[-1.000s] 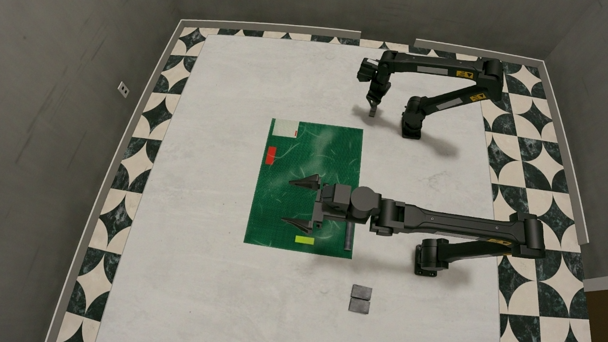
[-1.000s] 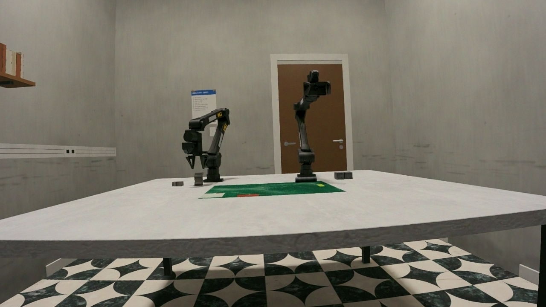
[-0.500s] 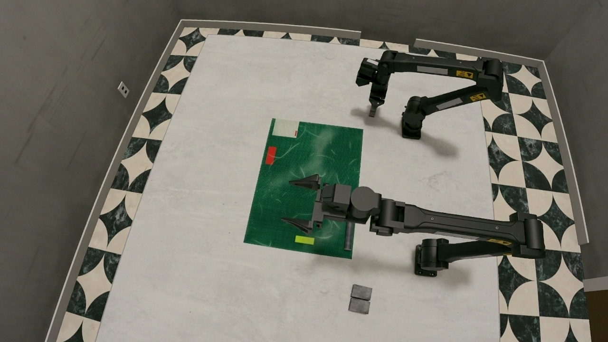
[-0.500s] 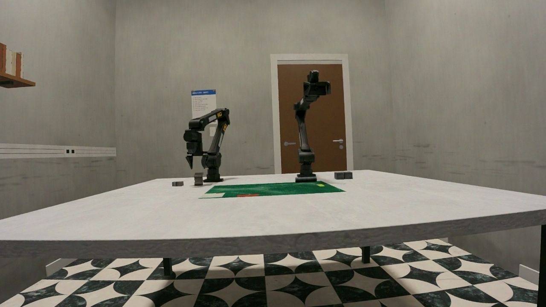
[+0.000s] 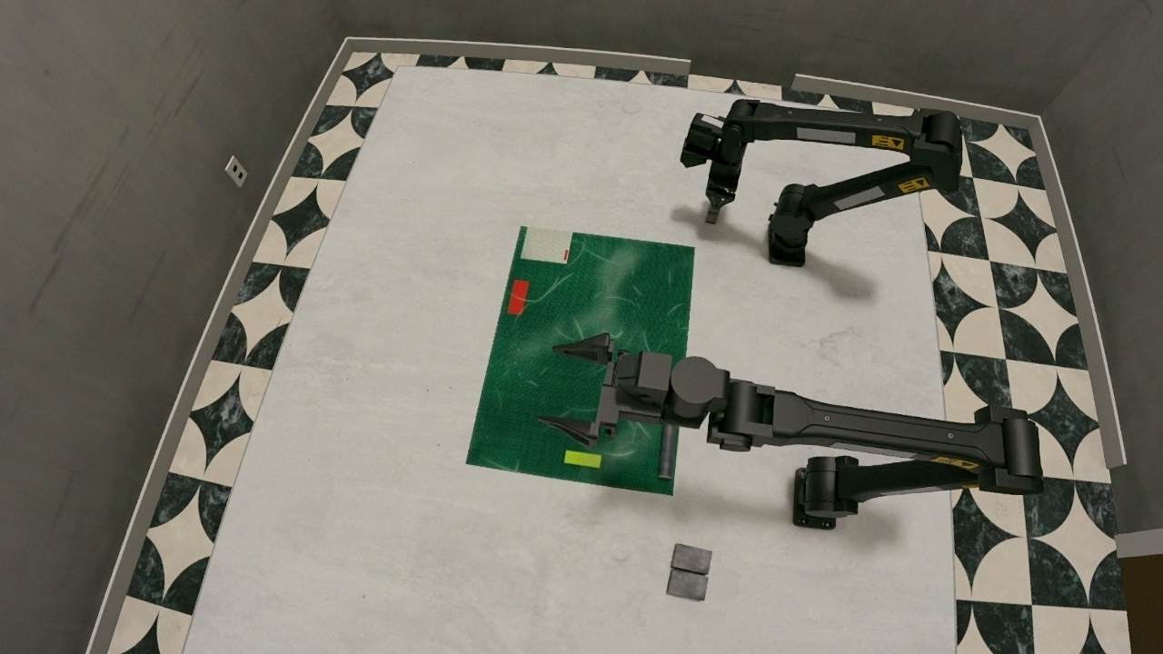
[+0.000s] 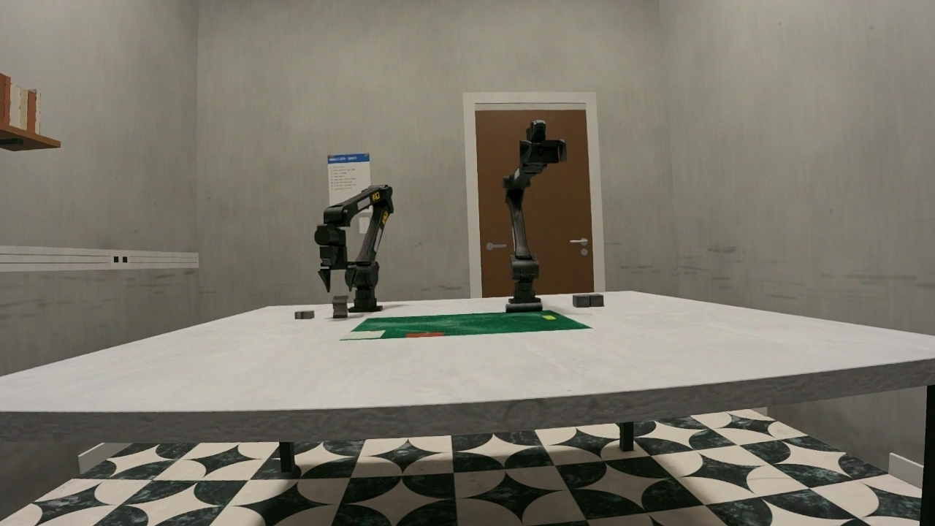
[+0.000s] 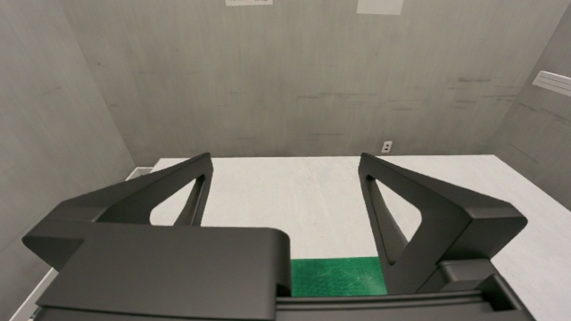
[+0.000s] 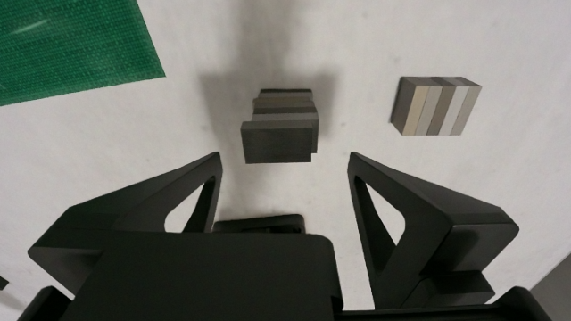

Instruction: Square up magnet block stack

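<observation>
Your top view looks steeply down from high above the table [image 5: 390, 325] [image 6: 457, 372] [image 7: 285, 192] [image 8: 366, 45], taking in both arms. Your exterior view sits farther out, just above table height, facing the door [image 6: 532, 196] across the tabletop. Your left wrist view looks outward past close-up fingers toward a wall; your right wrist view looks down at the table from nearer. All four share part of the green mat [image 5: 601, 301] [image 6: 470, 324] [image 7: 336, 276] [image 8: 71, 49].
</observation>
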`<action>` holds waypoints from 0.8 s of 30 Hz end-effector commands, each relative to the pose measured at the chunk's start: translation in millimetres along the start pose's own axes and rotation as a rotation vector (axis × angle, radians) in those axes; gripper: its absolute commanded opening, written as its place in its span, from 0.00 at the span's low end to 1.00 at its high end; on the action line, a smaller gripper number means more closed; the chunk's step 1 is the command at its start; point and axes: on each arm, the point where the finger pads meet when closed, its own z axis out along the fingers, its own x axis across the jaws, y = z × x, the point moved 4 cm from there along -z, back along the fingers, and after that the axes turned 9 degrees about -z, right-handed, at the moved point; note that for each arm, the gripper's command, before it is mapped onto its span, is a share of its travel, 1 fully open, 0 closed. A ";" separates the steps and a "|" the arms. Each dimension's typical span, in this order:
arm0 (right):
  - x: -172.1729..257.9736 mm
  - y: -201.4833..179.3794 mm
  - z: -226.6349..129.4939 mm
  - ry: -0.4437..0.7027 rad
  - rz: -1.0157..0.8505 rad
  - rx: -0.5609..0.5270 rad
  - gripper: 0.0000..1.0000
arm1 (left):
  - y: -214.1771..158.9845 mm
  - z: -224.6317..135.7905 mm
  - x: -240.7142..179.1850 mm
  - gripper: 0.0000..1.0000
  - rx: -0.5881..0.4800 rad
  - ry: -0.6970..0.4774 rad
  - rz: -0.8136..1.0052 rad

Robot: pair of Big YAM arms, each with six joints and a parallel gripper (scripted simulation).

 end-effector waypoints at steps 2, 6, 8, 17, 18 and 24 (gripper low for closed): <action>-2.1 6.0 9.7 -0.007 -0.014 -0.010 0.79 | 23.5 -0.7 -6.0 1.00 -0.047 -0.011 -0.016; -1.8 6.2 24.0 -0.009 -0.022 -0.009 0.79 | 23.5 -0.7 -6.0 1.00 -0.047 -0.011 -0.016; -1.9 6.3 30.8 -0.009 -0.023 -0.010 0.79 | 23.5 -0.7 -6.0 1.00 -0.047 -0.011 -0.016; -3.5 11.6 25.3 -0.018 -0.011 -0.037 0.79 | 23.5 -0.7 -6.0 1.00 -0.047 -0.011 -0.016; -3.5 11.6 25.3 -0.018 -0.011 -0.037 0.79 | 23.5 -0.7 -6.0 1.00 -0.047 -0.011 -0.016; -2.5 7.5 24.3 -0.013 -0.005 -0.020 0.79 | 23.5 -0.7 -6.0 1.00 -0.047 -0.011 -0.016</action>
